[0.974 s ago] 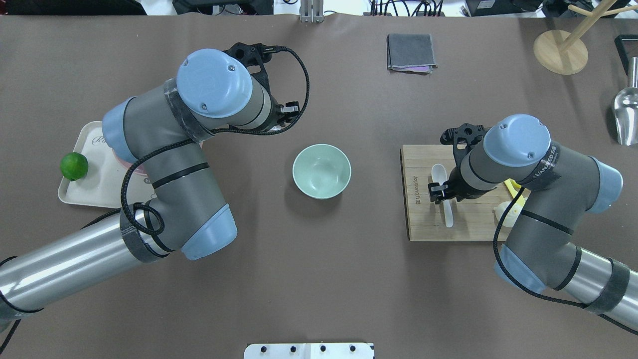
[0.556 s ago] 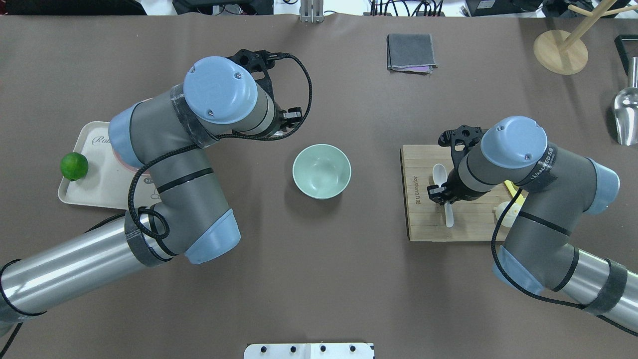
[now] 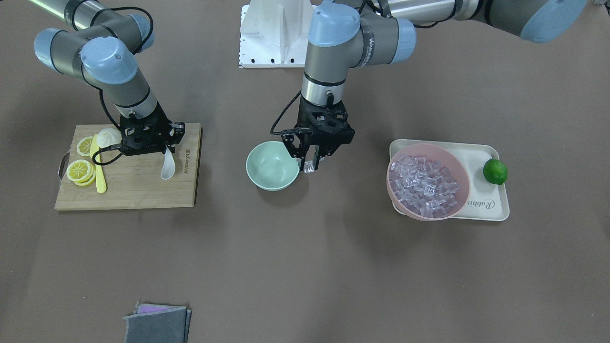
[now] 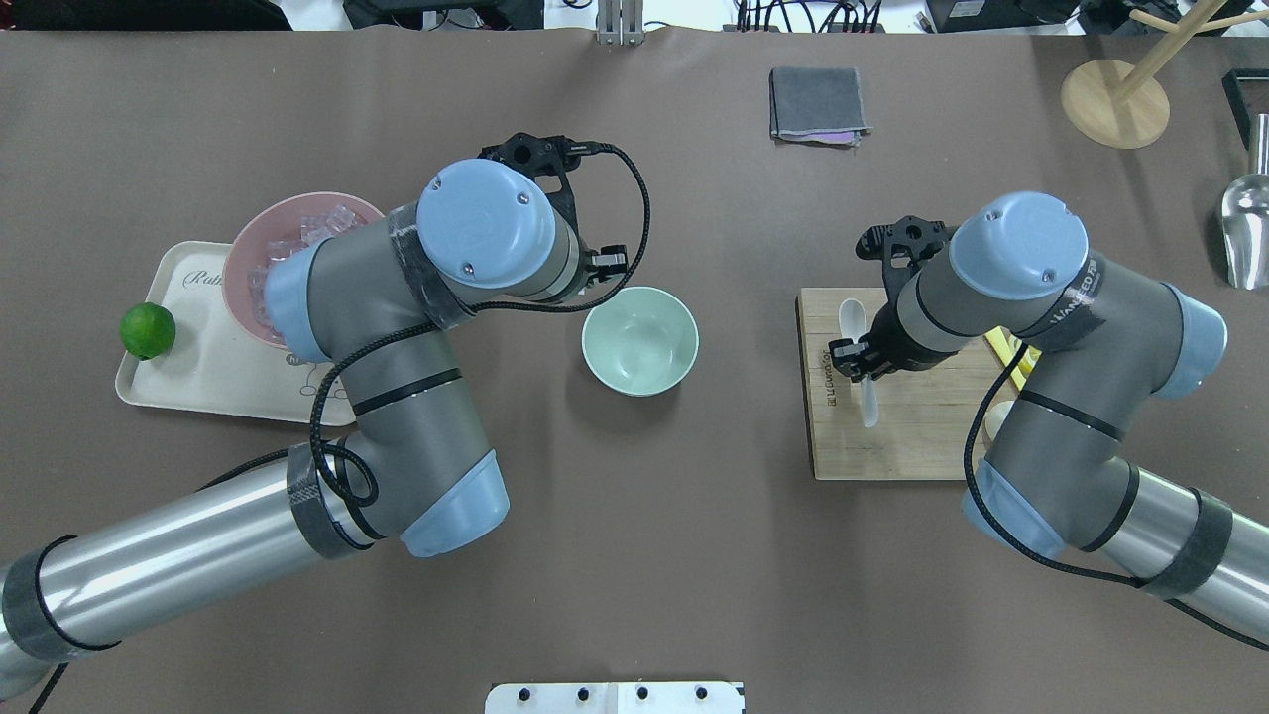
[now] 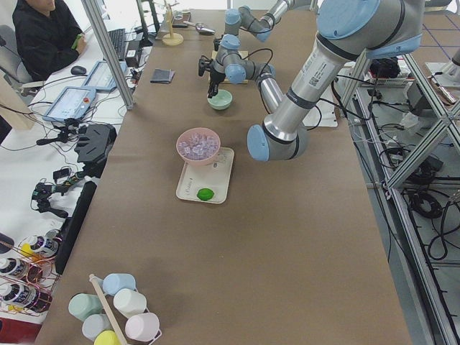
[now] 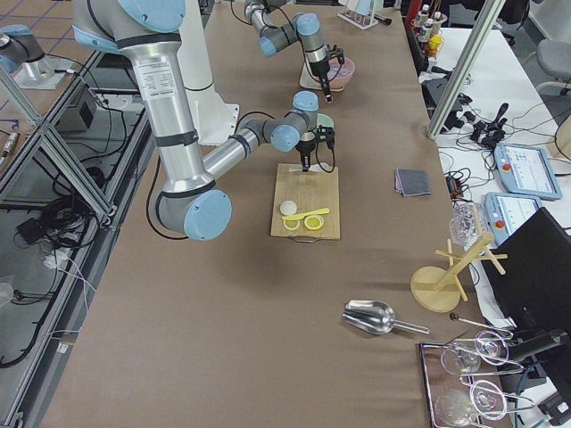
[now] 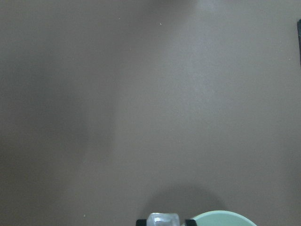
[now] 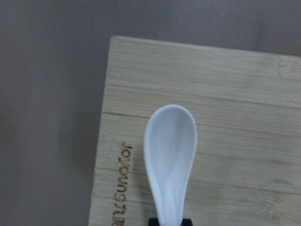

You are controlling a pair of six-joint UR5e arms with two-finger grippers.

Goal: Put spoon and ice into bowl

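- Brown table (image 3: 305,267) covering fills every view, with the robot's base at the top of the front-facing frame.
- At the centre of that frame, the left gripper (image 3: 310,161) is clamped on one cube of ice (image 3: 309,166). It hangs just beside the right rim of the bowl (image 3: 269,166), not yet over the hollow.
- Its wrist view shows the cube pinched between the fingertips, with the green rim at the lower right.
- At the frame's left, the right gripper (image 3: 165,148) is closed on the handle of the spoon (image 3: 167,167), scoop pointing down-frame over the cutting board (image 3: 143,193). The spoon seems lifted, though that is hard to confirm.
- The bowl is empty, so neither item is delivered.
- Both picks look done; both carries and drops remain.
- At the right, the pink bowl (image 3: 464,171) of cubes sits on a tray (image 3: 495,207) beside a lime (image 3: 494,171).
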